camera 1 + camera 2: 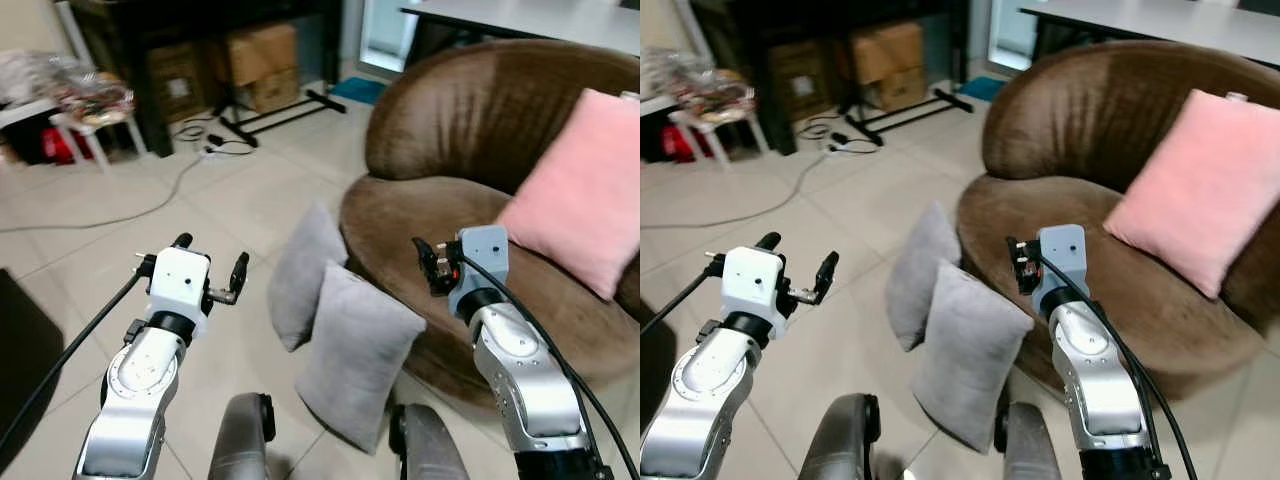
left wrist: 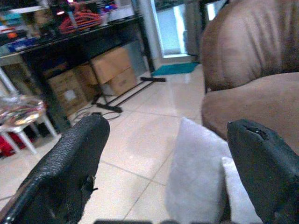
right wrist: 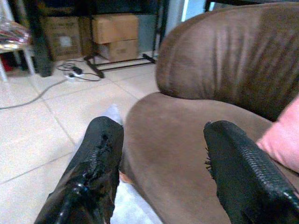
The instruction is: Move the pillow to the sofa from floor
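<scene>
Two grey pillows stand on the tiled floor, leaning against the front of the round brown sofa [image 1: 470, 120]. The nearer pillow [image 1: 355, 350] overlaps the farther one [image 1: 305, 270]. A pink pillow [image 1: 580, 195] rests against the sofa's back on the right. My left gripper [image 1: 210, 257] is raised over the floor to the left of the grey pillows, open and empty; the left wrist view looks between its fingers [image 2: 70, 163] at both pillows. My right gripper [image 1: 430, 265] hovers over the sofa seat's front edge, open and empty, just right of the nearer pillow's top.
Cardboard boxes [image 1: 262, 60] sit under a dark table at the back, with a black stand's legs [image 1: 290, 110] and a power strip with cable [image 1: 210, 145] on the floor. A small white table [image 1: 80, 120] stands far left. My knees [image 1: 240, 440] show at the bottom.
</scene>
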Controlling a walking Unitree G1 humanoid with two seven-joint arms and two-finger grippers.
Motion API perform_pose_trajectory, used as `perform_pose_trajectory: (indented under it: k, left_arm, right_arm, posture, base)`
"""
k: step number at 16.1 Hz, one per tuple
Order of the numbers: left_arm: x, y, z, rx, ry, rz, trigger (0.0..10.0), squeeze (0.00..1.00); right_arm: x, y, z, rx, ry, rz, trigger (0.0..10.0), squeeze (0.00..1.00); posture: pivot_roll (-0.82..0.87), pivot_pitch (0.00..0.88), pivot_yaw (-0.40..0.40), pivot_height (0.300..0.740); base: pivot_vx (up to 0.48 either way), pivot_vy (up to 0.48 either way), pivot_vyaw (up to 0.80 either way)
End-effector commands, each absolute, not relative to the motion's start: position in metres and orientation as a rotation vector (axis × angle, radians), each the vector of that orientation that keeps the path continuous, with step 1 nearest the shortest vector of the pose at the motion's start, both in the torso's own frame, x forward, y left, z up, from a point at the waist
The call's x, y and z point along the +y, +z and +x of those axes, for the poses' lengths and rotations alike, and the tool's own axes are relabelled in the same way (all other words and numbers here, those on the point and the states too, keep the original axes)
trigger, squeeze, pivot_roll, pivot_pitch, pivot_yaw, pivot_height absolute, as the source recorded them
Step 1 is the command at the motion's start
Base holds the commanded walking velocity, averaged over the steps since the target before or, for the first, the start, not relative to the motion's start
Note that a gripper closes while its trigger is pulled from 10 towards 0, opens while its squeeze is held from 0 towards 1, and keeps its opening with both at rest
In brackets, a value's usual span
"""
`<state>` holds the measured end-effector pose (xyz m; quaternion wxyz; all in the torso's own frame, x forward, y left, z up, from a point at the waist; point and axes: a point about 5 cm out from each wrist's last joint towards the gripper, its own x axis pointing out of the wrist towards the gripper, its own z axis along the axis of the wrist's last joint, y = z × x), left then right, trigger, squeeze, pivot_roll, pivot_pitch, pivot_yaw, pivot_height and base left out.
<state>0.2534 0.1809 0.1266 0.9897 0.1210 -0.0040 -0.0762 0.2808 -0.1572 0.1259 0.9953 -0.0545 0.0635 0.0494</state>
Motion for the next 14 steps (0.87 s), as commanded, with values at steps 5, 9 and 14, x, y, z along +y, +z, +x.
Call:
perform_pose_trajectory:
  k: [5,9,14]
  left_arm:
    - [0.1784,0.1309,0.2559,-0.026,-0.166,0.233,10.0,0.0]
    - [0.1787,0.131,0.2559,-0.027,-0.166,0.232,10.0,0.0]
    - [0.1786,0.1316,0.2572,-0.026,-0.165,0.233,10.0,0.0]
  right_arm:
    - [-0.159,0.1315,0.2834,0.104,0.09,-0.105,10.0,0.0]
    - [-0.1546,0.1323,0.2831,0.099,0.136,-0.136,10.0,0.0]
    - [-0.1529,0.1288,0.284,0.118,0.141,-0.148,10.0,0.0]
  posture:
    - [-0.1,0.0,0.026,0.61]
    - [-0.1,0.0,0.022,0.61]
    - [-0.1,0.0,0.023,0.61]
  base:
    - [0.275,0.0,0.0]
    - [0.277,0.0,0.0]
    - [0.279,0.0,0.48]
